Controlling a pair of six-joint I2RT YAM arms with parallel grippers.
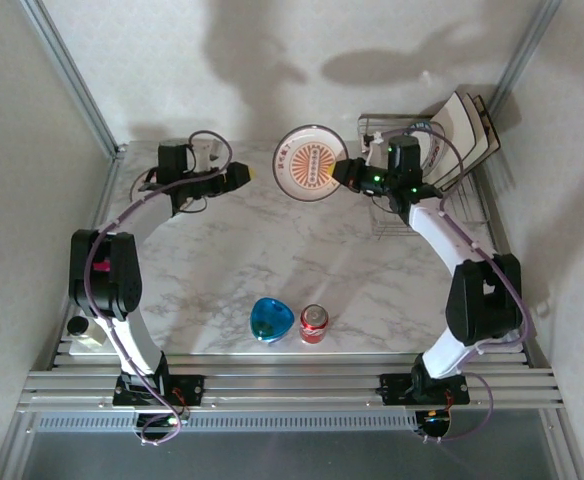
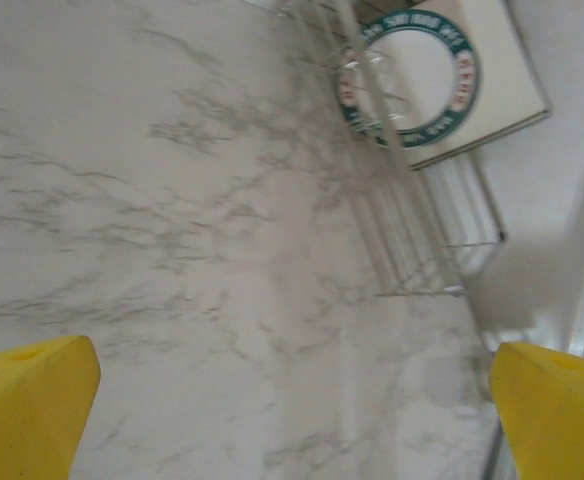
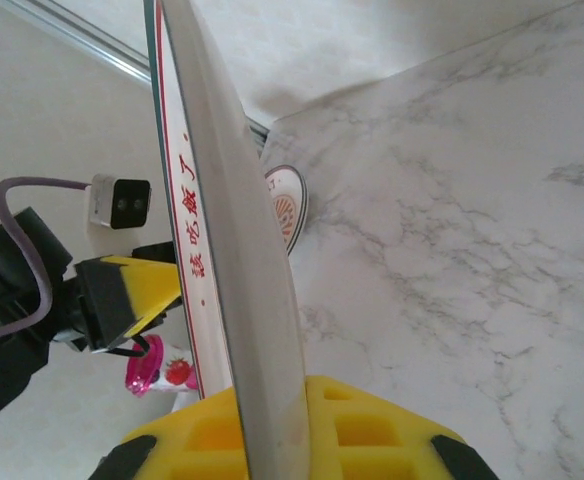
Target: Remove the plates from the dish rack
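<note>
The right gripper (image 1: 344,172) is clamped on the rim of a round plate (image 1: 310,165), white with a reddish-orange pattern. It holds the plate up on edge over the marble table (image 1: 222,260), just left of the dish rack (image 1: 390,225). From the wrist view the plate runs edge-on up from between the yellow fingers (image 3: 372,435), with its red lettering facing the other arm. Its lower edge hangs clear of the table.

The wire rack sits at the far right corner of the table. Square cream plates (image 1: 469,130) lean upright at its back. The left wrist view shows a second round plate (image 2: 412,75), with a dark ring and red marks, standing in the rack in front of one of the square plates.

The left gripper (image 1: 240,175) hangs at the far left of the table with its jaws spread wide and nothing between them. It points across toward the held plate but stays apart from it.

Near the front edge, a glossy blue bowl (image 1: 271,319) and a red can (image 1: 314,323) stand just beside each other, well away from the rack.
</note>
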